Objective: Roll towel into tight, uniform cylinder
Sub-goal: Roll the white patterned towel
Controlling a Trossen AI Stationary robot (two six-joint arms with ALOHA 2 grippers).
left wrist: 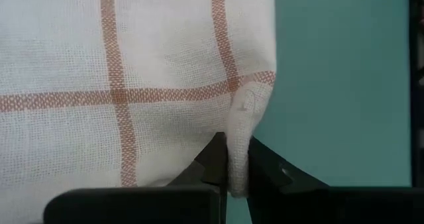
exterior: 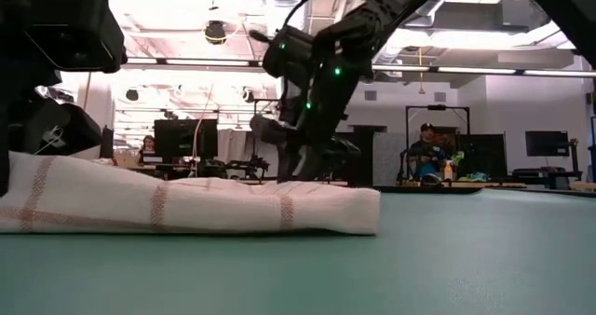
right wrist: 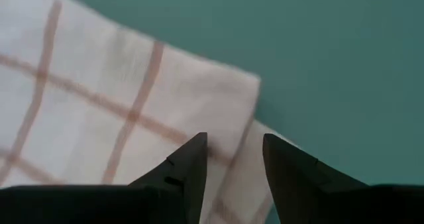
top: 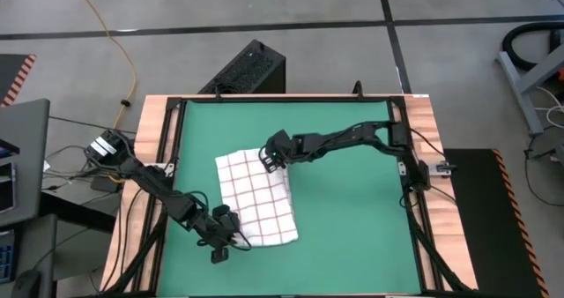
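Item one, the towel (top: pixel 256 198): we record a thin white cloth with a grid of red-brown lines, lying folded in layers on the green mat (top: pixel 352 210) that covers the worktop (top: pixel 152 122), left of the mat's centre and set at a slight angle. In the low view it (exterior: pixel 186 206) reads as a low, flattened bundle with a rounded folded end toward the right. Item two, the left gripper (top: pixel 231 238): we find it at the near left corner of the towel, its fingers drawn together and clamped on a pinched ridge of the cloth's edge, seen plainly in the left wrist view (left wrist: pixel 237 164). Item three, the right gripper (top: pixel 269 160): we place it over the far edge of the towel, near its far right corner, fingers apart with the cloth (right wrist: pixel 132 111) lying beneath and between them (right wrist: pixel 233 159); we cannot tell whether the tips touch the fabric. Item four, surroundings: a black box (top: pixel 247 69) on the floor beyond the worktop, a yellow cable (top: pixel 119 47), and, in the low view, a person seated at a distant desk (exterior: pixel 426 155).
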